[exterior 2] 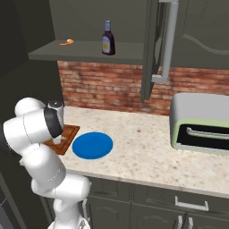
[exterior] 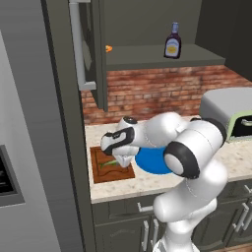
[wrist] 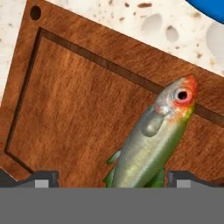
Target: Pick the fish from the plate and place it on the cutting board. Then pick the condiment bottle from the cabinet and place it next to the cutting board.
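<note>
Pincer (wrist: 112, 178) sits low over the board (exterior: 112, 167), jaws spread wide either side of the fish (wrist: 151, 142), gripping nothing; fish looks laid on the board, head across the groove toward the plate (exterior 2: 92, 145); my worry is lifting off crooked, since a fingertip (wrist: 43, 178) could clip the tail and drag it off; bottle (exterior 2: 108, 38) waits upright in the cabinet (exterior 2: 85, 51).

The arm (exterior: 189, 162) rises from the base, folds at the elbow and reaches forward and down, wrist bent low. The gripper (wrist: 113, 178) points downward, its two fingertips (wrist: 43, 179) spread wide apart, clasping nothing.
</note>
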Robot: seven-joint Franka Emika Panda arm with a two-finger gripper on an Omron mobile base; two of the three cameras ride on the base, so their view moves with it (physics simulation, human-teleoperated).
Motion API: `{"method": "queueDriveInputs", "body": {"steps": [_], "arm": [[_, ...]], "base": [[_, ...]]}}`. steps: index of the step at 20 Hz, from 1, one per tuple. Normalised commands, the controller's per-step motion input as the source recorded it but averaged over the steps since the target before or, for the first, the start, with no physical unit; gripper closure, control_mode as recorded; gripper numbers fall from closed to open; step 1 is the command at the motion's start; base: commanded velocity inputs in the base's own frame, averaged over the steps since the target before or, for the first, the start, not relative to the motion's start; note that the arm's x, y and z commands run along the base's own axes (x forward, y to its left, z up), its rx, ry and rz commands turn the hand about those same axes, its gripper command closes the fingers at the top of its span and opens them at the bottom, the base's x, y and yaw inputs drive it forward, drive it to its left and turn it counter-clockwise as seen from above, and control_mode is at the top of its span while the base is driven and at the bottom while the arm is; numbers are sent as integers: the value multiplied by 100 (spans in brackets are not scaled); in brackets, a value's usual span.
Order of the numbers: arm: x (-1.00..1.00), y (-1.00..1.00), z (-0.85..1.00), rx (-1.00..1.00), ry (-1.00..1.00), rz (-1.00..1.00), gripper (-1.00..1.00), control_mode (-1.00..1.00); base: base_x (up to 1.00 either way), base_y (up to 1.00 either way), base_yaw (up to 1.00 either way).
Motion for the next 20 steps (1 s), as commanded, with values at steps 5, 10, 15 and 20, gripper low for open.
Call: {"method": "queueDriveInputs", "body": {"steps": [5,10,15,20], "arm": [[-17,-1,25,0,-7,0,-100,-100],[-19,-10,25,0,-6,0,-100,-100],[-20,-16,28,0,-6,0,-100,-100],[-17,-19,31,2,-2,0,-100,-100]], "base": [[0,0,0],[0,0,0],[0,0,0],[0,0,0]]}}
